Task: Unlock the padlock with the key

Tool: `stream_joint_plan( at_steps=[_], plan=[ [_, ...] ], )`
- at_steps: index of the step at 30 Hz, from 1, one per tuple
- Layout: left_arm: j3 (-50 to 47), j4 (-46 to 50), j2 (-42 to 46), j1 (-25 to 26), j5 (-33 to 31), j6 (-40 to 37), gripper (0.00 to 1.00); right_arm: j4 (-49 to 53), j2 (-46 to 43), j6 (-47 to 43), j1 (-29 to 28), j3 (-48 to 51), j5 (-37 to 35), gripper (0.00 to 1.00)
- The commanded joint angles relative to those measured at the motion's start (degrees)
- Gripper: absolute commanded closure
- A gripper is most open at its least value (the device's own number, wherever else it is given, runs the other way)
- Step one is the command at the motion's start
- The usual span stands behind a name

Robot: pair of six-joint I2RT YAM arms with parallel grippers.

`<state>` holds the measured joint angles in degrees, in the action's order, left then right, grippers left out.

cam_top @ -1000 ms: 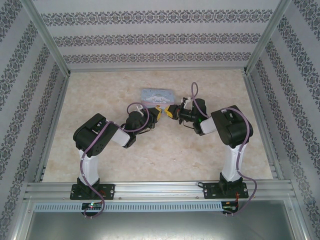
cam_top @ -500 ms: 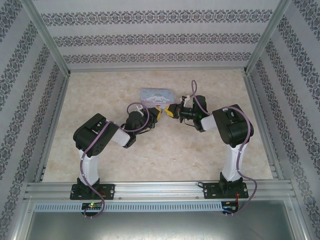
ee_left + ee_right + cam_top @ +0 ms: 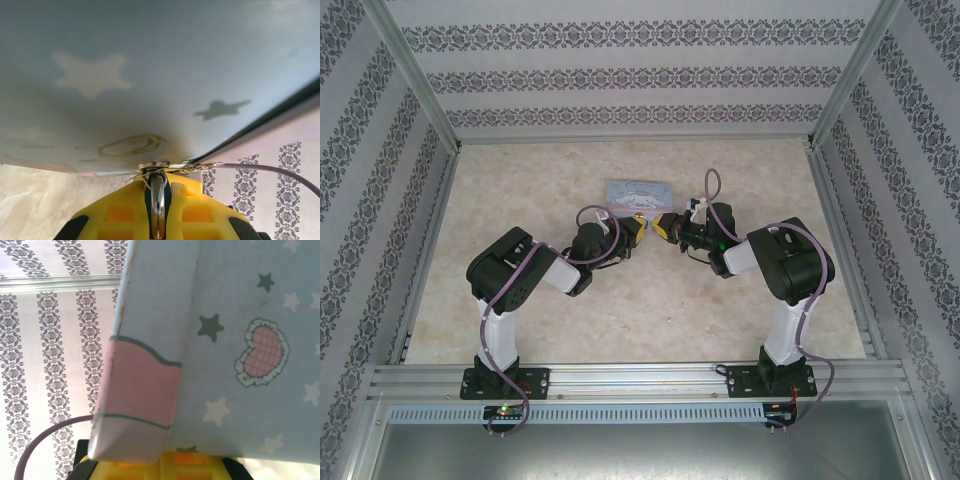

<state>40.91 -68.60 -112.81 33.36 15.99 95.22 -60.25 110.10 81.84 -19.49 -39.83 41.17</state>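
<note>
Tin box (image 3: pixel 638 190), shut, contents hidden, lies just beside the left gripper (image 3: pixel 638 224).

A pale blue tin box (image 3: pixel 638 190) printed with stars and a pink heart lies on the marbled counter (image 3: pixel 640 310), enclosed by patterned walls (image 3: pixel 620 75).

Small padlock with a silvery shackle in the left hand (image 3: pixel 158 186), wire ring touching the tin box (image 3: pixel 150 75).

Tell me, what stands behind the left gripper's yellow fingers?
The pale blue, star-printed tin box rises behind the left gripper, which pinches a silvery metal piece. The box covers whatever lies beyond it; the fingers cover the piece's lower end.
</note>
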Motion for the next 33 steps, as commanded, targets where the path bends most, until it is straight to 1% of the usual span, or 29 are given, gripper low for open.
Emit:
stream_joint_plan(
  at_steps=[1,6,14,22,26,33],
  plan=[
    [2.9,-10.8,1.4,9.6,23.1,0.5,1.0,-5.9,1.6,-0.7,-4.5,-1.2,2.8,1.0],
    [2.5,-11.3,2.0,9.6,27.4,0.1,1.0,-6.5,1.3,-0.4,-3.5,-1.1,4.7,1.0],
    [-0.9,-8.0,4.6,9.6,32.2,-2.3,1.0,-6.9,-1.0,-0.6,-3.7,2.3,6.0,1.0],
    [-3.8,-11.4,4.3,9.6,33.0,0.5,1.0,-9.5,-1.4,0.9,-4.2,6.1,5.8,1.0],
    [-4.0,-11.1,5.4,9.6,33.4,0.1,1.0,-9.1,-2.9,0.9,-4.2,7.9,6.1,1.0],
    [-3.8,-10.2,6.2,9.6,31.5,-0.8,1.0,-9.2,-4.5,2.1,-4.7,9.7,4.8,1.0]
  ],
)
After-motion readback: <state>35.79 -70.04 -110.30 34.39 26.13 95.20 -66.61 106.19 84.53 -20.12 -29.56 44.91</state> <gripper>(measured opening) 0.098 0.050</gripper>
